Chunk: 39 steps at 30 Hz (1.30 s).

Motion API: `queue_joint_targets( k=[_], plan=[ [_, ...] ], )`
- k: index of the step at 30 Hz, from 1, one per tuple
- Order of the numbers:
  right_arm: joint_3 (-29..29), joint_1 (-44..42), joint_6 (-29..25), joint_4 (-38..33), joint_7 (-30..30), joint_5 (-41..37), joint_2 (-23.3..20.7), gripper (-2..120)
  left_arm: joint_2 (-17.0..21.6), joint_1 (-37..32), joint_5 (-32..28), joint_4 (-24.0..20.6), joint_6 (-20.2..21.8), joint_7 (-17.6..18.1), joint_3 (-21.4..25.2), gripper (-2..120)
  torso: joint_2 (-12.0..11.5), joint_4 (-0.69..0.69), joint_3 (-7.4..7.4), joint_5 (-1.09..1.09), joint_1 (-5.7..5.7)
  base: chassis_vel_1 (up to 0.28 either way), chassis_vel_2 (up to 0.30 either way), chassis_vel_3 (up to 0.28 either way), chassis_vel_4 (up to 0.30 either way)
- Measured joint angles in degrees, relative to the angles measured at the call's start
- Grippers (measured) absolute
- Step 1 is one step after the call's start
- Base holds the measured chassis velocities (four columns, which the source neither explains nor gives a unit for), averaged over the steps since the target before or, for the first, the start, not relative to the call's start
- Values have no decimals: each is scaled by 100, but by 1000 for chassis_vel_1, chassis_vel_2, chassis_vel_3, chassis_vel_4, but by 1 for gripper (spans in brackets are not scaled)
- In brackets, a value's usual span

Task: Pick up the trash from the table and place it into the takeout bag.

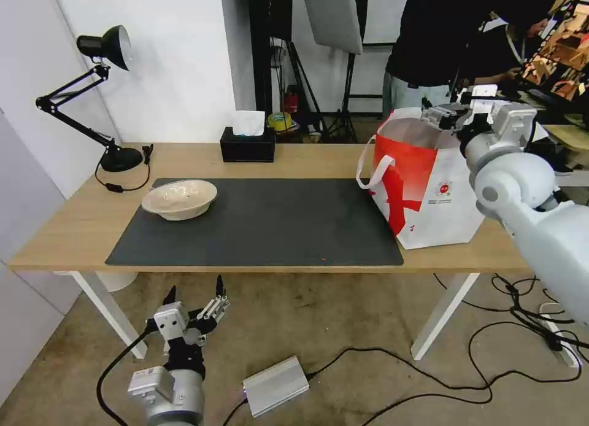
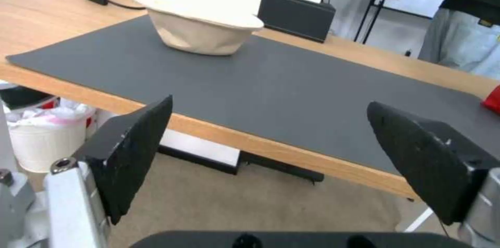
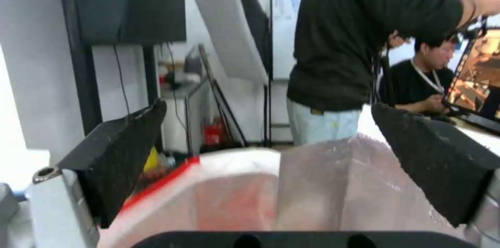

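Observation:
A shallow beige bowl (image 1: 178,199) sits on the left part of the dark grey mat (image 1: 276,229) on the light-wood table (image 1: 55,229); it stands upright (image 2: 200,25). The red-and-white takeout bag (image 1: 429,193) stands open at the table's right end. My right gripper (image 1: 443,115) hovers over the bag's mouth, open and empty (image 3: 268,134), with the foil lining (image 3: 323,189) just beneath it. My left gripper (image 1: 194,296) hangs in front of the table's front edge, open and empty (image 2: 268,127), facing the bowl from a distance.
A black tissue box (image 1: 247,145) stands at the table's back edge and a black desk lamp (image 1: 104,51) at the far left corner. A person stands right behind the bag. Cables and a silver box (image 1: 276,386) lie on the floor; a white bin (image 2: 47,138) sits under the table.

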<state>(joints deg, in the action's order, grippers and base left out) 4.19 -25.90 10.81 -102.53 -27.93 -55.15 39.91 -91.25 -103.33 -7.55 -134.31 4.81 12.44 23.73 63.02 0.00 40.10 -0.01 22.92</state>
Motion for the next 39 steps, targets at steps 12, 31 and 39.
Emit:
queue_joint_targets(
  k=[12,31,39],
  plan=[
    [425,-1181,-1117,-800,-65,437,-34,100,-1,-9,5,-23,-12,5,3,100,1,0,0,1,-1,0,0,0,0],
    [383,-2660,-2148,-2074,-221,1412,208,100,-2,-34,32,-69,-33,6,15,100,1,1,0,-1,0,0,0,0,0],
    [288,-3459,-2196,-2356,-224,1784,326,100,-3,-58,32,-96,-42,6,22,100,1,0,0,0,0,0,0,0,0]
  ],
)
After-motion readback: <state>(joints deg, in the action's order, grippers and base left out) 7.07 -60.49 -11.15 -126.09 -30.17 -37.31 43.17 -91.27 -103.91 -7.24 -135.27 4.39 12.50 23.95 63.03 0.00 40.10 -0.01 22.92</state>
